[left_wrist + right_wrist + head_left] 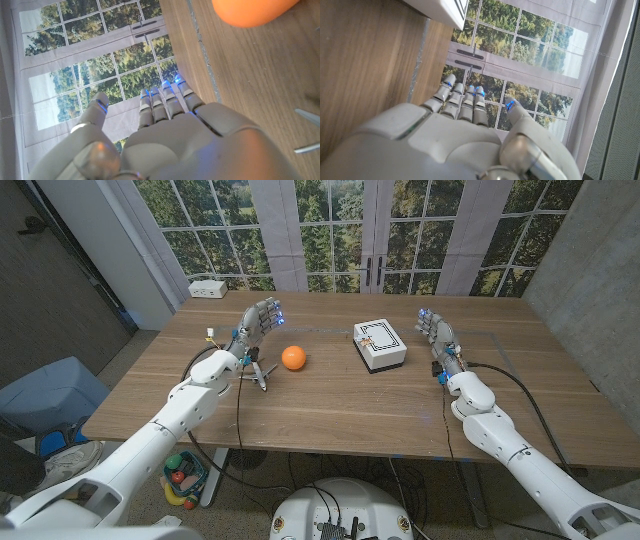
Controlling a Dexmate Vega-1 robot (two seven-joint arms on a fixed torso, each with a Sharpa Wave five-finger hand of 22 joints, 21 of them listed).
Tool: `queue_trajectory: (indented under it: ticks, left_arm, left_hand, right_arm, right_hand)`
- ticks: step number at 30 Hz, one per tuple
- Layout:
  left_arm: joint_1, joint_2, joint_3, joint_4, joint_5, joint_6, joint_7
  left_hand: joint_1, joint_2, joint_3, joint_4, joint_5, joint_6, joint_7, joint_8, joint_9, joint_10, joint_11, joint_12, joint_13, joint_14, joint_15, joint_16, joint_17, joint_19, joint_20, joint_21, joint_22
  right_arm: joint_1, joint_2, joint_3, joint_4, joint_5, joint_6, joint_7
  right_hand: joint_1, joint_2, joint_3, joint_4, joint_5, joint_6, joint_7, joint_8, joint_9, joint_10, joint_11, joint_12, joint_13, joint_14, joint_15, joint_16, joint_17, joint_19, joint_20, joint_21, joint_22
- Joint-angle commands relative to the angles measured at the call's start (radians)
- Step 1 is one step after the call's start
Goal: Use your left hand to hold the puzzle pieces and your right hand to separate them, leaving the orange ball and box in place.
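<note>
The metal puzzle pieces (pixel 262 374) lie joined on the wooden table (pixel 330 405), just left of the orange ball (pixel 293 358). My left hand (pixel 258 320) stands raised behind the pieces, fingers straight and apart, holding nothing. The left wrist view shows that hand (pixel 165 135), the ball (pixel 250 10) and two thin metal ends of the puzzle pieces (pixel 307 117). The white box (pixel 380 345) sits right of the ball. My right hand (pixel 435 330) is upright to the right of the box, fingers extended and empty. In the right wrist view, this hand (pixel 460 135) has the box's corner (pixel 445 10) beside it.
A white power strip (pixel 208 288) lies at the table's far left corner. Black cables (pixel 238 405) hang from both wrists over the tabletop. A blue seat (pixel 45 390) and a basket of toys (pixel 182 476) stand off the table's left side. Windows are behind the far edge.
</note>
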Motion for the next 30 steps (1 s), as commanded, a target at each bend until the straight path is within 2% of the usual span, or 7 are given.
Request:
queue_trajectory:
  ticks: [1,9,12,15,25,26,30]
  left_arm:
    - [-0.012,0.064,0.022,-0.139,0.078,0.212,0.140]
    - [-0.036,0.087,0.048,-0.204,0.120,0.318,0.188]
    - [-0.052,0.096,0.062,-0.235,0.141,0.377,0.213]
    - [-0.069,0.100,0.079,-0.270,0.173,0.436,0.248]
    - [-0.137,0.107,0.121,-0.272,0.192,0.516,0.189]
    - [-0.147,0.107,0.128,-0.271,0.195,0.527,0.180]
    - [-0.194,0.108,0.156,-0.261,0.201,0.576,0.137]
  left_hand:
    - [0.049,-0.013,0.004,-0.014,-0.003,0.057,0.001,0.022,0.007,0.032,0.002,0.009,0.005,0.028,-0.004,0.008,0.003,0.016,-0.001,-0.007,0.004]
    - [0.113,-0.050,0.001,-0.015,-0.006,0.128,0.007,0.048,0.013,0.068,0.002,0.009,0.009,0.034,-0.010,0.001,0.006,-0.004,0.015,-0.028,0.005]
    - [0.161,-0.077,-0.013,-0.005,-0.008,0.143,0.006,0.051,0.019,0.089,-0.006,0.004,0.015,0.002,-0.006,-0.012,0.010,-0.116,0.019,-0.085,0.007]
    - [0.174,-0.086,-0.027,0.000,-0.008,0.152,-0.001,0.054,0.021,0.134,-0.014,0.018,0.021,0.025,-0.026,0.003,0.019,-0.134,0.019,-0.095,0.012]
    - [0.185,-0.083,-0.041,0.006,-0.008,0.164,-0.008,0.063,0.025,0.132,-0.008,0.018,0.034,0.008,-0.019,0.009,0.038,-0.151,0.018,-0.102,0.020]
    - [0.185,-0.078,-0.045,0.009,-0.008,0.166,-0.008,0.065,0.026,0.143,0.006,0.023,0.039,0.010,-0.016,0.015,0.045,-0.140,0.013,-0.097,0.023]
    - [0.187,-0.066,-0.057,0.014,-0.008,0.167,-0.003,0.071,0.028,0.176,0.005,0.039,0.057,0.025,-0.015,0.047,0.073,-0.111,0.007,-0.080,0.036]
  right_arm:
    - [-0.057,-0.007,0.025,-0.043,-0.014,0.033,-0.031]
    - [-0.070,-0.011,0.037,-0.048,-0.016,0.051,-0.034]
    - [-0.075,-0.012,0.042,-0.049,-0.017,0.058,-0.037]
    - [-0.082,-0.009,0.048,-0.047,-0.016,0.072,-0.039]
    - [-0.104,-0.006,0.063,-0.056,-0.020,0.107,-0.043]
    - [-0.107,-0.007,0.065,-0.058,-0.020,0.110,-0.044]
    - [-0.117,-0.008,0.071,-0.064,-0.023,0.119,-0.050]
  right_hand:
    - [0.009,-0.003,0.003,-0.008,-0.001,0.011,0.002,0.004,0.001,0.014,0.001,0.003,0.004,0.009,-0.017,0.005,0.001,0.009,-0.050,-0.001,0.003]
    - [0.014,-0.002,0.004,-0.017,-0.002,0.016,0.003,0.005,0.001,0.018,0.002,0.002,0.004,0.012,-0.017,0.006,0.000,0.015,-0.050,-0.003,0.003]
    - [0.016,-0.002,0.004,-0.021,-0.002,0.019,0.004,0.005,0.001,0.018,0.002,0.002,0.004,0.013,-0.015,0.007,0.000,0.016,-0.050,-0.005,0.003]
    - [0.018,-0.002,0.004,-0.024,-0.003,0.020,0.005,0.005,0.001,0.020,0.002,0.002,0.005,0.013,-0.017,0.007,-0.001,0.017,-0.049,-0.006,0.003]
    - [0.024,-0.002,0.004,-0.033,-0.003,0.024,0.005,0.005,0.001,0.026,0.006,0.002,0.005,0.016,-0.015,0.008,-0.002,0.020,-0.048,-0.010,0.003]
    - [0.024,-0.002,0.004,-0.034,-0.003,0.024,0.005,0.005,0.001,0.026,0.006,0.002,0.005,0.015,-0.017,0.008,-0.002,0.020,-0.048,-0.010,0.003]
    - [0.027,-0.002,0.004,-0.038,-0.003,0.026,0.007,0.005,0.001,0.027,0.007,0.002,0.005,0.016,-0.017,0.008,-0.003,0.022,-0.048,-0.011,0.003]
